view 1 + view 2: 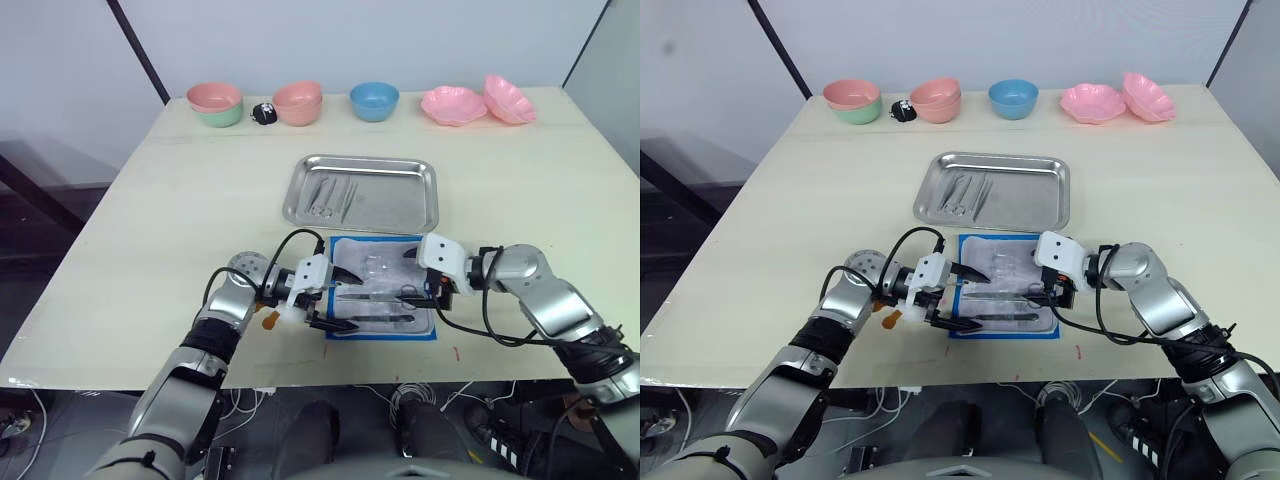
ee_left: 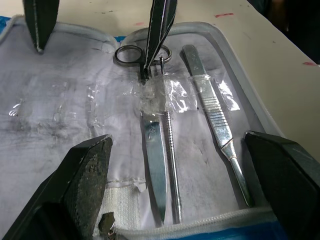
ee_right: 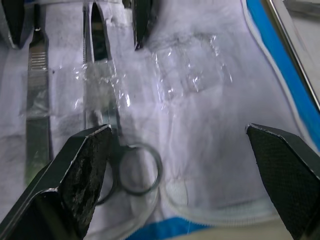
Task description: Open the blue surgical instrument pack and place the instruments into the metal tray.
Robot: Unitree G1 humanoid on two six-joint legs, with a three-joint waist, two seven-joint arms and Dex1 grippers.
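Flat blue surgical instrument pack with white-grey lining [image 1: 382, 290] lies unzipped and open near the tabletop's front edge, just in front of the shallow shiny stainless steel tray [image 1: 425, 200] at mid-table. A few slim silver instruments [image 1: 330, 196] already sit in the tray's left half.

Still in the pack: ring-handled silver scissors [image 2: 152, 165] and a ribbed silver scalpel handle, side by side along the pack's front half, both partly under a clear plastic strap [image 2: 170, 95].

Left gripper [image 1: 330, 296]: fingers spread wide, holding nothing, straddling the blade and tip ends at the pack's left side. Right gripper [image 1: 425, 283]: also spread wide and empty, over the ring-handle end at the pack's right side; one finger [image 3: 82, 172] sits just beside the scissor rings.

Handling, as a judgement:
- instruments are light, rigid, polished steel, so slippery between hard fingers and lying flat on soft lining, which leaves little to get under
- best hold on the scissors is probably across the shank just behind the rings, or the rings themselves; on the scalpel handle, the ribbed mid-section
- the strap likely resists, so slide each tool out lengthwise rather than lifting straight up
- the pack is soft and light and will probably drag along unless the other gripper pins it
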